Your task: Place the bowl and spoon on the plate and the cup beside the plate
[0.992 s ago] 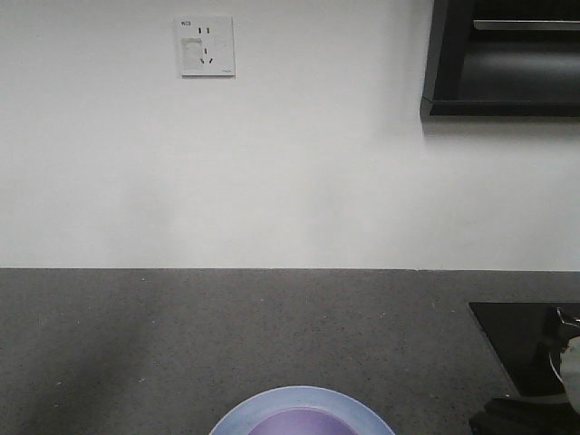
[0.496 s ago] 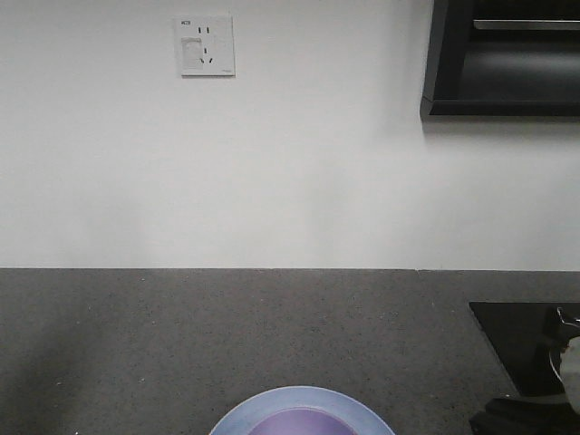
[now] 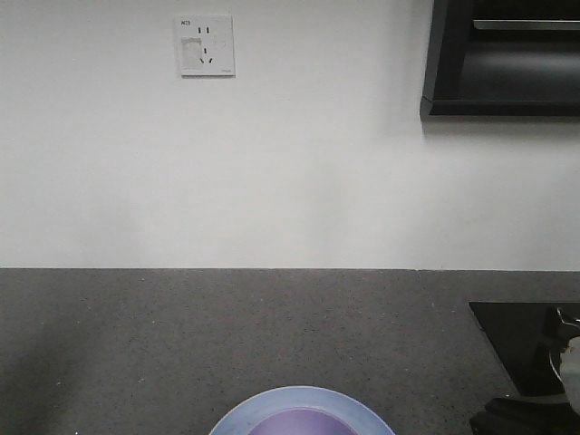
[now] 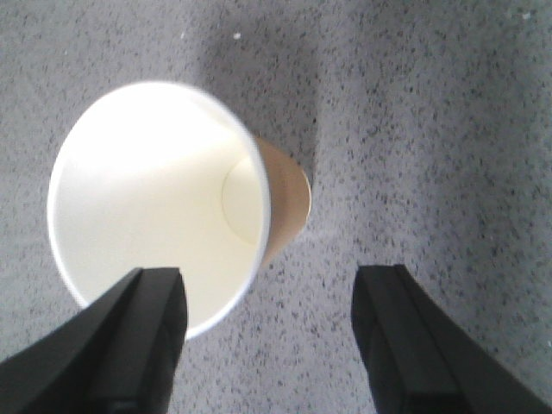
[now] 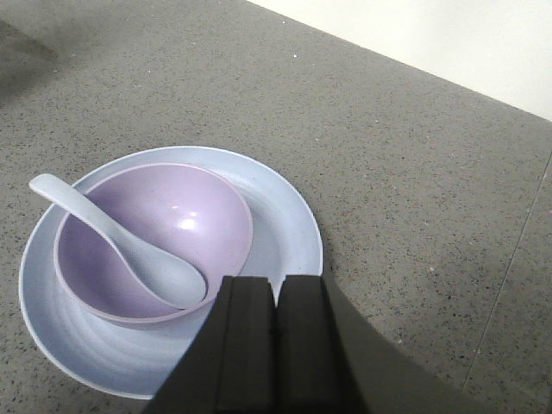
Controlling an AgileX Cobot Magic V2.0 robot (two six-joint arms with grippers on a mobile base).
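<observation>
The paper cup [image 4: 155, 190] stands upright on the speckled grey counter, cream inside and tan outside. My left gripper [image 4: 269, 285] hangs open above it, its left finger over the cup's near rim and its right finger over bare counter. The lavender bowl [image 5: 198, 207] sits on the pale blue plate [image 5: 276, 207], and the pale spoon [image 5: 129, 246] lies in the bowl with its handle over the left rim. My right gripper [image 5: 276, 285] is shut and empty high above the counter, well to the right of the plate. The front view shows only the tops of the plate [image 3: 236, 412] and the bowl [image 3: 304, 424].
A black flat panel [image 3: 521, 340] lies on the counter at the right, with a pale object [image 3: 571, 362] at the frame edge. Behind the counter is a white wall with a socket [image 3: 205, 45] and a black cabinet [image 3: 503, 59].
</observation>
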